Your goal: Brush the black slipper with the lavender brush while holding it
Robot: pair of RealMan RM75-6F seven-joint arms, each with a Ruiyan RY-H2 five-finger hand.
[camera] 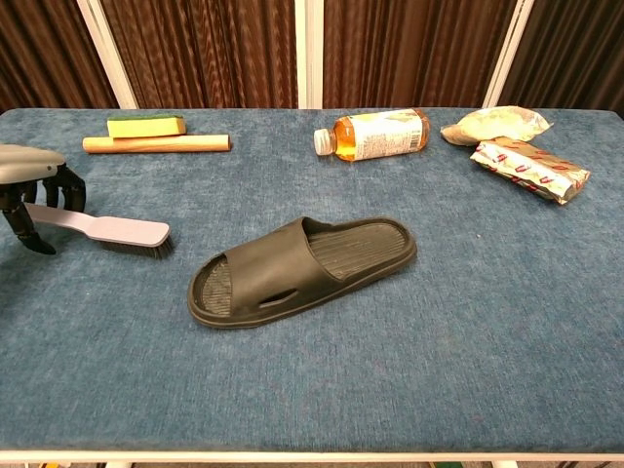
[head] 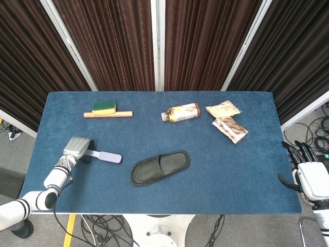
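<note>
While my left hand [camera: 34, 195] grips the brush [camera: 107, 232] handle, the slipper [camera: 302, 268] lies right of it; my right hand [head: 308, 172] hangs open off the surface [head: 247, 170].

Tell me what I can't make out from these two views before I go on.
- Left hand grip on the lavender brush: chest view cuts the hand at the left edge; in head view its back covers the handle, so contact is unclear.
- Right hand: absent from chest view; head view shows it off the table's right edge.
- Bottle label and snack packet print: too small to read.
</note>
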